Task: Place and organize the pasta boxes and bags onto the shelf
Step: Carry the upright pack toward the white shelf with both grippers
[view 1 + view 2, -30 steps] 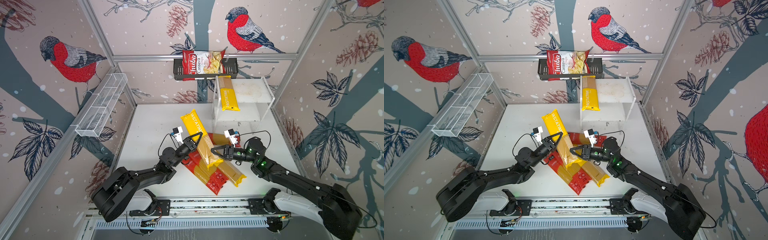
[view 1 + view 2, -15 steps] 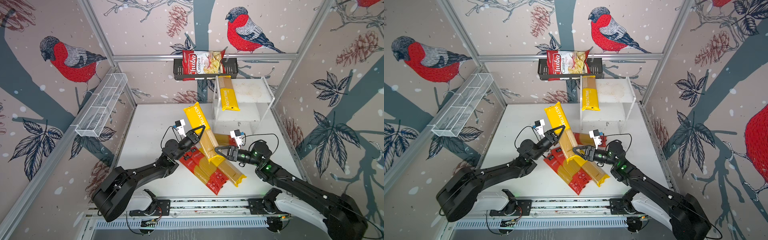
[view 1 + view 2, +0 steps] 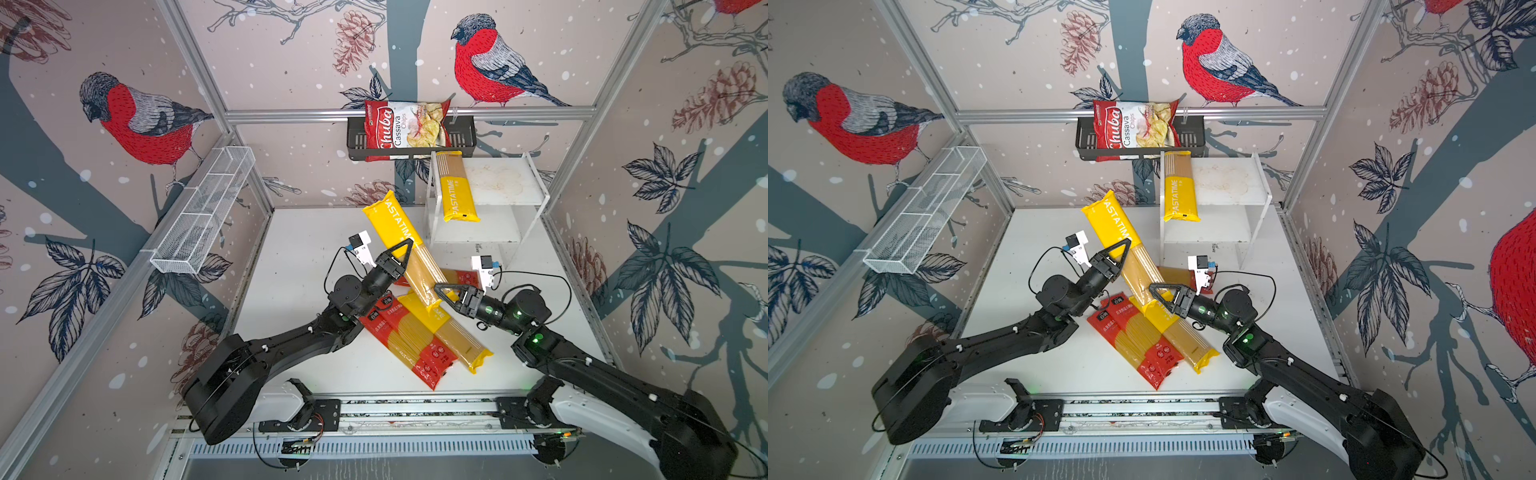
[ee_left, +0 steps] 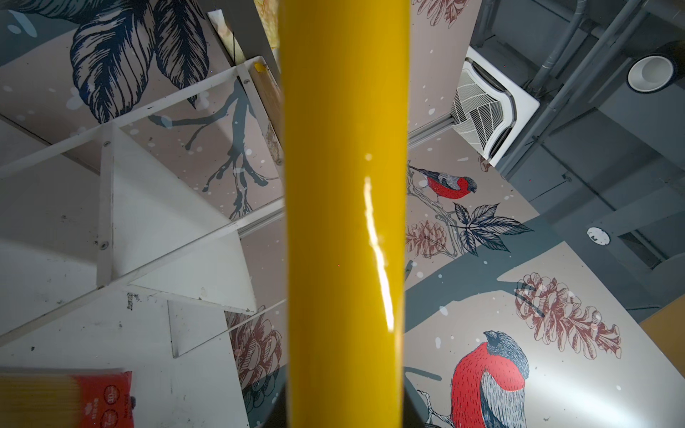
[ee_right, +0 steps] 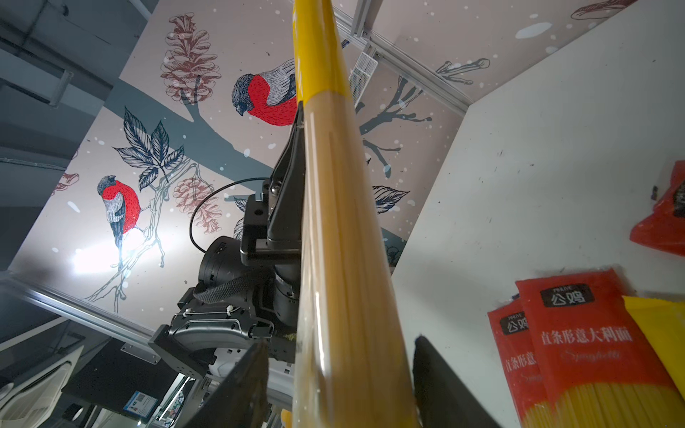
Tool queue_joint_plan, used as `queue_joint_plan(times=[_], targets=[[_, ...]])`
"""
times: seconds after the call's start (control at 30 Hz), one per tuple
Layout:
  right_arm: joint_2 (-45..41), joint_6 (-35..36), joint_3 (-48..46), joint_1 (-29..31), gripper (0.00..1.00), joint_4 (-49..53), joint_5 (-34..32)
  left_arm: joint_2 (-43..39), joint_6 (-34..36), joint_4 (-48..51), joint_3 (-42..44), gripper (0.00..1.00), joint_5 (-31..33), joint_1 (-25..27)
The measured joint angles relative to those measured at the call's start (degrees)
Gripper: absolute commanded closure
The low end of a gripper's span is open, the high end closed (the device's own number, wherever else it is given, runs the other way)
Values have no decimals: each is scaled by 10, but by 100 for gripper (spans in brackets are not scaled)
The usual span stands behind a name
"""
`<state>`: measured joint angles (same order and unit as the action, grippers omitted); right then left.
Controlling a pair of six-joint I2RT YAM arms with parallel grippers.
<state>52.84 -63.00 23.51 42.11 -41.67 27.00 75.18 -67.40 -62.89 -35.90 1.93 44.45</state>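
My left gripper (image 3: 408, 246) is shut on a yellow-and-tan PASTATIME pack (image 3: 395, 228) and holds it tilted above the table, yellow end up toward the back. My right gripper (image 3: 439, 291) stands open astride the pack's lower end, with gaps on both sides in the right wrist view, where the fingers (image 5: 241, 389) flank the pack (image 5: 341, 259). Another PASTATIME pack (image 3: 455, 191) lies on the top board of the white shelf (image 3: 505, 183), overhanging its front. On the table lie two red packs (image 3: 409, 340) and one yellow pack (image 3: 457, 336). Both top views show the held pack (image 3: 1113, 224) and the shelf (image 3: 1225, 178).
A further red pack (image 3: 461, 276) lies partly hidden behind my right gripper. A Chuba chips bag (image 3: 407, 129) sits in the black wall basket (image 3: 461, 141) above the shelf. A long white wire basket (image 3: 203, 212) hangs on the left wall.
My left gripper has lifted the yellow pack higher and swung its top end toward the back. My right gripper's jaws have opened around the pack's lower end.
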Motion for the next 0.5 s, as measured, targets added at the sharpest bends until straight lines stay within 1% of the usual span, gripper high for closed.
queue_joint_plan(times=[0.1,0.23,0.27,0.33,0.43,0.5], targets=[[5,-1,1,4,51,-7,-16,11,-1,-1,-6,89,11,8],[5,-5,0,6,65,-16,-36,21,-1,-17,-13,89,18,15],[5,-7,-1,7,69,-16,-40,23,-1,-21,-15,88,17,16],[5,-16,-3,7,76,-18,-45,27,-1,-24,-18,86,18,18],[5,-14,-3,6,81,-27,-48,31,-3,-25,-20,81,21,18],[5,-14,-3,6,84,-30,-49,32,-3,-27,-21,76,21,18]])
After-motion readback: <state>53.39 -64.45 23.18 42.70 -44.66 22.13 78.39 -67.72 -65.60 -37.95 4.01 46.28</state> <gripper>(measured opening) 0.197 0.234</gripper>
